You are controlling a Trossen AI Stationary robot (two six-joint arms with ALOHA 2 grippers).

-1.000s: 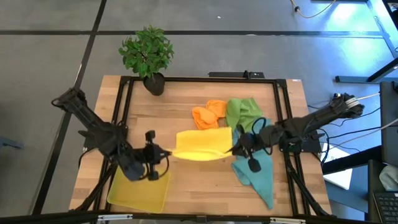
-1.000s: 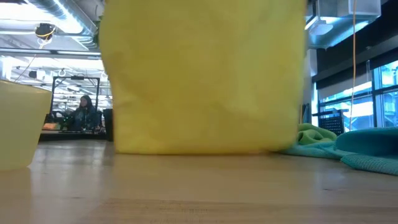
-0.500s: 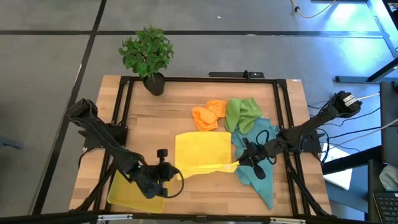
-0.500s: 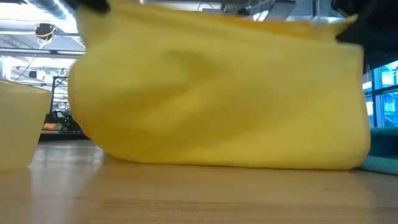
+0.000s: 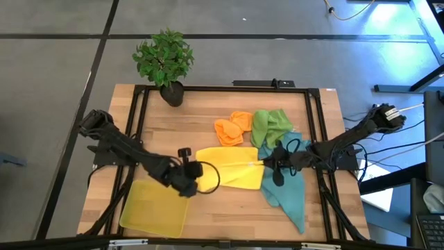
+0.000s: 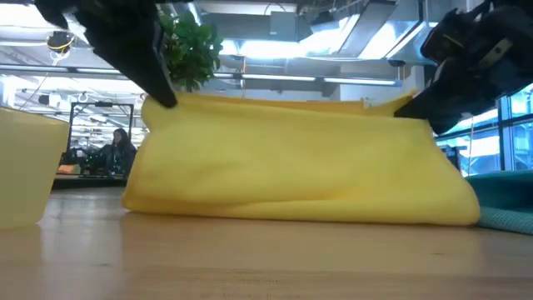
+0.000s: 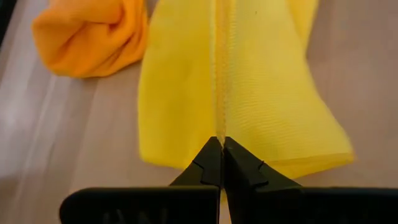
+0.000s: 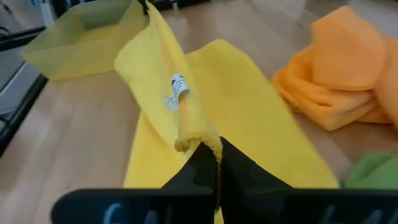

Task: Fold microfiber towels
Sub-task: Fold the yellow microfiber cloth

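Note:
The yellow microfiber towel (image 5: 232, 170) lies mid-table, doubled over, its lower part on the wood (image 6: 300, 200). Its upper edge is held a little above it, stretched between both grippers. My left gripper (image 5: 196, 169) is shut on the edge's left end, and my right gripper (image 5: 266, 164) is shut on its right end. An orange towel (image 5: 232, 128) and a green towel (image 5: 270, 125) lie crumpled behind it. A teal towel (image 5: 288, 191) lies to its right. My left gripper pinches the towel's upper edge (image 7: 217, 127) at its left corner between its two shut fingers, slanting down from the table's left. The edge runs nearly straight away from the fingers, lifted, with the cloth below resting on the table. My right gripper pinches the towel's right corner (image 8: 194, 138) between its two shut fingers, coming from the table's right and slanting slightly down. The hemmed edge with a small white label (image 8: 176, 87) runs away from the fingers, raised above the cloth on the table.
A yellow plastic tray (image 5: 156, 208) sits at the near left corner, close to my left arm. A potted plant (image 5: 165, 59) stands at the far left. A black frame (image 5: 229, 88) runs around the tabletop. Bare wood lies in front of the yellow towel.
Both grippers have sunk with the yellow towel. They swung toward the near edge, laying the hanging cloth out on the table, then came back toward the far edge. The held edge now stands over the towel's middle, with a fold at the near side.

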